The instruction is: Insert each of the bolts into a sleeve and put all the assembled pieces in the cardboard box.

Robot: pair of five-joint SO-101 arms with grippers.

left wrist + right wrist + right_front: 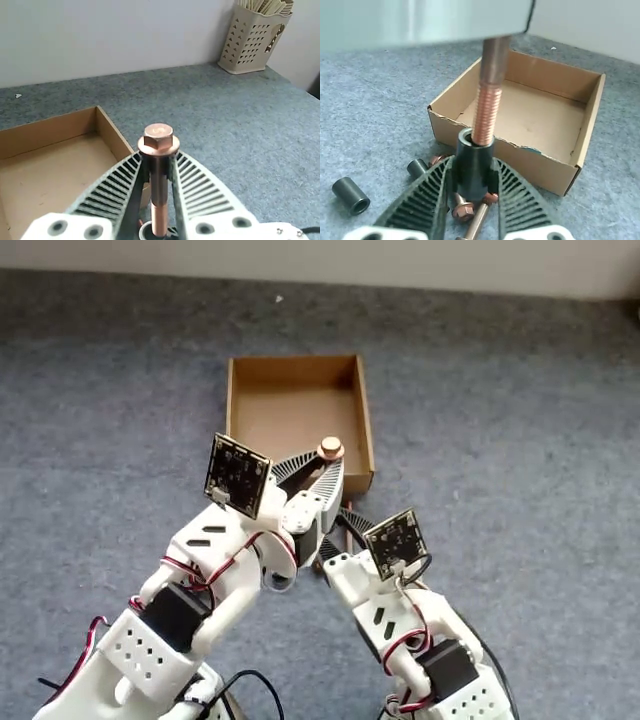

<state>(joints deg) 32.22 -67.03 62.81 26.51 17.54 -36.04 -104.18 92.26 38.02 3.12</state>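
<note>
Two arms meet at the near wall of the cardboard box (pixel 292 362) in the high view. The left gripper (pixel 322 472) carries a copper bolt (pixel 330 448), head uppermost, over the box's near right corner. Grey table (pixel 520 390) all round.

Left wrist view: left gripper (pixel 158 161), jaws clamped on the bolt (pixel 158 137) shank just under the hex flange head. Box (pixel 50 150) beside it. A perforated basket (pixel 252 37) stands well apart at the table's far edge.

Right wrist view: right gripper (pixel 473 172), jaws closed round a black sleeve (pixel 471 150), held upright just in front of the box (pixel 535 110). The bolt (pixel 487 110) comes down from above, its threaded end entering the sleeve's bore. One loose sleeve (pixel 351 196) lies on the table, another (pixel 417 167) nearer the gripper. Loose bolts (pixel 465 210) lie beneath the held sleeve.
</note>
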